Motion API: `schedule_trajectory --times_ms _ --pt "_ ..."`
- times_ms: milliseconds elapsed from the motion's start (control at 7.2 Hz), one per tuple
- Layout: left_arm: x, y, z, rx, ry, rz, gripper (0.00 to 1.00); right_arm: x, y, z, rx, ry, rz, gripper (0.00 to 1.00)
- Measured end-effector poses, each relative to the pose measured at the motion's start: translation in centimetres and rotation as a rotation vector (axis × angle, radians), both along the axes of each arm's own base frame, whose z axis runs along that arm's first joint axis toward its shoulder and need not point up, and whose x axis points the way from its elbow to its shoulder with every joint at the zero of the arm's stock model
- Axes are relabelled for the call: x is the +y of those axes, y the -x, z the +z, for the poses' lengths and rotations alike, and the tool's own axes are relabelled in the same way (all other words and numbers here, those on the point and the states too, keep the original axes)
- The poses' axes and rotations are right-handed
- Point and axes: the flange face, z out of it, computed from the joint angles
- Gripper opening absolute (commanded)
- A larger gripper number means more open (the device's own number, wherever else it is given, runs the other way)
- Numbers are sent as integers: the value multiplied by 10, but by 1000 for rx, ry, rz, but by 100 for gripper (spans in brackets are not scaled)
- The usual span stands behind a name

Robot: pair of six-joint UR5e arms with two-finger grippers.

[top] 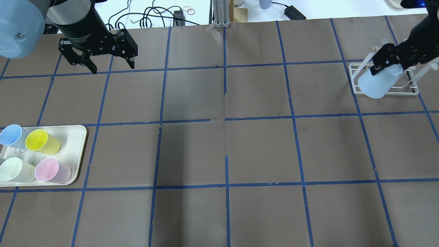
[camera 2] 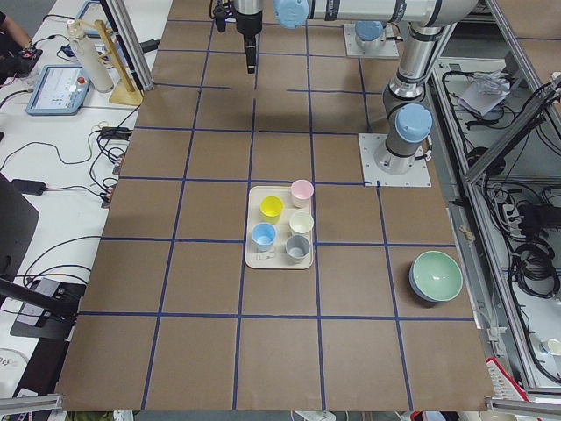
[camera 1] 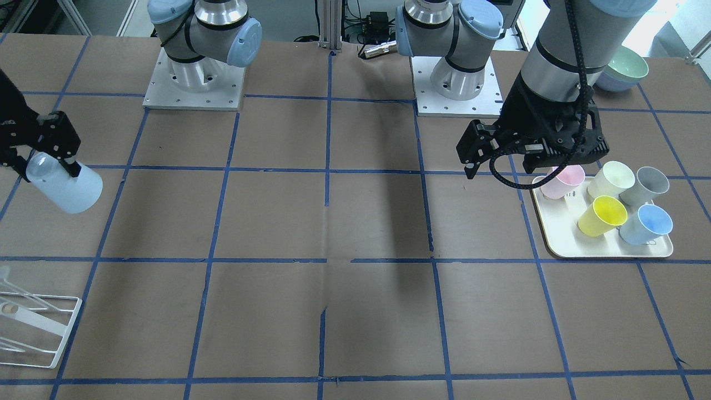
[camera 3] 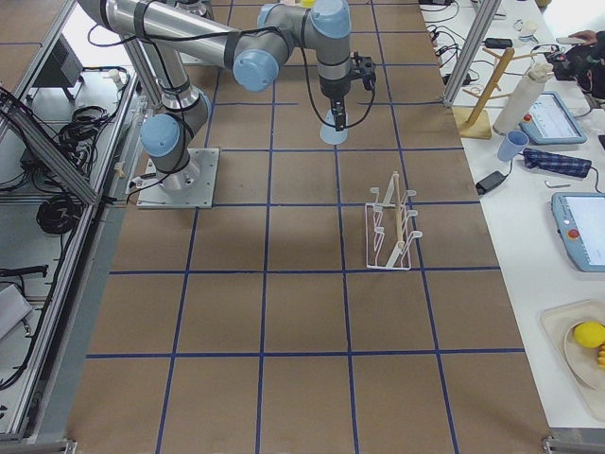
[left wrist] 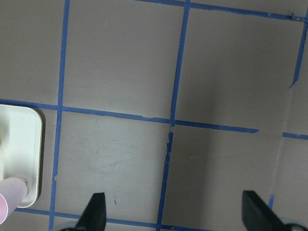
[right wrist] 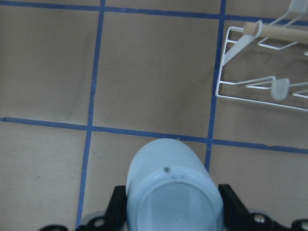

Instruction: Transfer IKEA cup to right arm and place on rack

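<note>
My right gripper [top: 387,63] is shut on the IKEA cup [top: 378,85], a pale blue tumbler gripped near its base with its mouth pointing away from the wrist. The cup [camera 1: 65,187] hangs tilted above the table. The white wire rack [camera 3: 391,227] stands on the table, apart from the cup [camera 3: 333,130]. In the right wrist view the cup [right wrist: 171,192] fills the bottom and the rack [right wrist: 262,82] lies at the upper right. My left gripper [top: 111,66] is open and empty above bare table, with its fingertips [left wrist: 96,211] spread wide.
A cream tray [top: 76,144] at my left holds several cups: blue [top: 12,134], yellow [top: 41,140], pale green [top: 15,169], pink [top: 51,169] and grey [camera 1: 644,186]. Stacked bowls [camera 1: 625,66] sit beside the left arm's base. Blue tape lines grid the brown table.
</note>
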Motion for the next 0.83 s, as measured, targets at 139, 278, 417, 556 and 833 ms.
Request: schedule_trajectory --times_ms 139,278,417,556,833 --pt "0 2 -1 2 0 -9 100 -17 14 -16 36 20 18 2" --pt "1 7 -2 2 0 -23 100 -31 29 -30 68 38 25 1" --pt "2 14 -3 1 -1 -38 100 -37 46 -38 87 49 27 1" --pt "4 18 -4 1 -2 -46 100 -40 61 -44 94 50 27 0" --pt "6 19 -4 -1 -2 -58 100 -47 76 -51 114 68 43 1"
